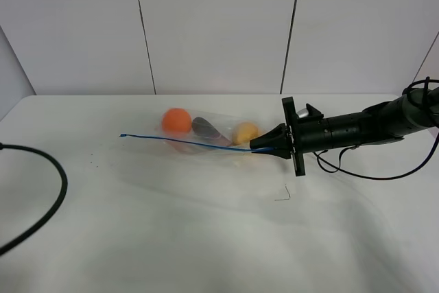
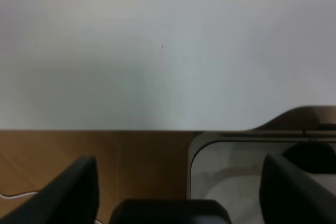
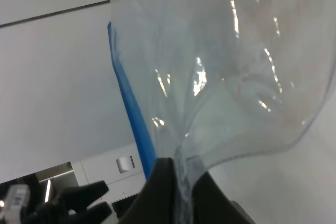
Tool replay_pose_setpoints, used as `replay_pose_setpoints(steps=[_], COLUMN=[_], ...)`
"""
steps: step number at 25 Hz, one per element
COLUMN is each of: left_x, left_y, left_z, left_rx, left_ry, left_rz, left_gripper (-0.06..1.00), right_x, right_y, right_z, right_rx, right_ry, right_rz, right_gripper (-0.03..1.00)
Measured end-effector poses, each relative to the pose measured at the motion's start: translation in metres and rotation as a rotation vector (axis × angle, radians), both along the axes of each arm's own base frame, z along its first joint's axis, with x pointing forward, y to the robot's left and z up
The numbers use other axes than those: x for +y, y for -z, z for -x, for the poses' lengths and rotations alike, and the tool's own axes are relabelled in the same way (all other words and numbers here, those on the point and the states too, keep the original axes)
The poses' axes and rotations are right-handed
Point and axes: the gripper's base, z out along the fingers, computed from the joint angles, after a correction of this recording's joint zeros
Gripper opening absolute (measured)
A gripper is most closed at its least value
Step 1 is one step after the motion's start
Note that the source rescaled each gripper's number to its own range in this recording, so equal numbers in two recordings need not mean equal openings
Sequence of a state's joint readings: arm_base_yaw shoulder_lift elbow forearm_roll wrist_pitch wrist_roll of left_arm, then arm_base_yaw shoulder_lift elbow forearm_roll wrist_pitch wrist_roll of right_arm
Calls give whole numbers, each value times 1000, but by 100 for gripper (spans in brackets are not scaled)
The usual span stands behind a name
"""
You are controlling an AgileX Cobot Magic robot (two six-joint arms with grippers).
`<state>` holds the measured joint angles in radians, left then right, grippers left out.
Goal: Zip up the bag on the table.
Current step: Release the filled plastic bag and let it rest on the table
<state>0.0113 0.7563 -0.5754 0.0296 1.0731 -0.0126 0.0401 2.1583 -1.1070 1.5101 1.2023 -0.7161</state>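
Currently the bag (image 1: 206,136) lies on the white counter (image 1: 206,238), and everything else is best placed from it. The right pincer (image 1: 259,147) is clamped shut on the bag's end nearest the right arm, right where the blue zipper strip (image 1: 185,143) ends; the right wrist view shows the two dark fingers (image 3: 160,187) pressed together with the clear plastic and the blue strip (image 3: 134,124) pinched between them. From that grip the strip runs as a thin, fairly taut line away to the bag's far end. Behind the strip, inside the bag, sit an orange fruit (image 1: 176,121), a dark object (image 1: 206,128) that cannot be identified, and a yellowish fruit (image 1: 245,132) closest to the held end.

The left pincer (image 2: 178,182) is well away from the bag, its jaws spread wide and empty, looking down past the counter's edge toward a wooden floor.

As for progress, one end appears anchored, which seems a late step. Whether any stretch of the zipper is already sealed cannot be told from these views. Running the seal closed along the strip is likely over, the left arm is withdrawing, and letting go with the right pincer remains.

No brand, label or legible writing shows on the bag, the counter or the arms
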Motion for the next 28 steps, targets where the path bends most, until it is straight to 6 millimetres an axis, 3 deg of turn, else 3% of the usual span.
replay_pose_setpoints(steps=[3, 6, 17, 28], left_x=[0, 0, 0, -1], left_y=[10, 9, 4, -9], left_z=[17, 25, 34, 74], left_rx=[-29, -96, -173, -472], left_ry=[0, 0, 0, 0], left_rz=[0, -1, -5, -9], left_gripper=[95, 95, 95, 95], right_x=[0, 0, 0, 0], right_y=[0, 0, 0, 0], right_z=[0, 0, 0, 0], right_rx=[0, 0, -3, -3], right_ry=[0, 0, -1, -1], right_rz=[0, 0, 0, 0], right_gripper=[0, 0, 0, 0])
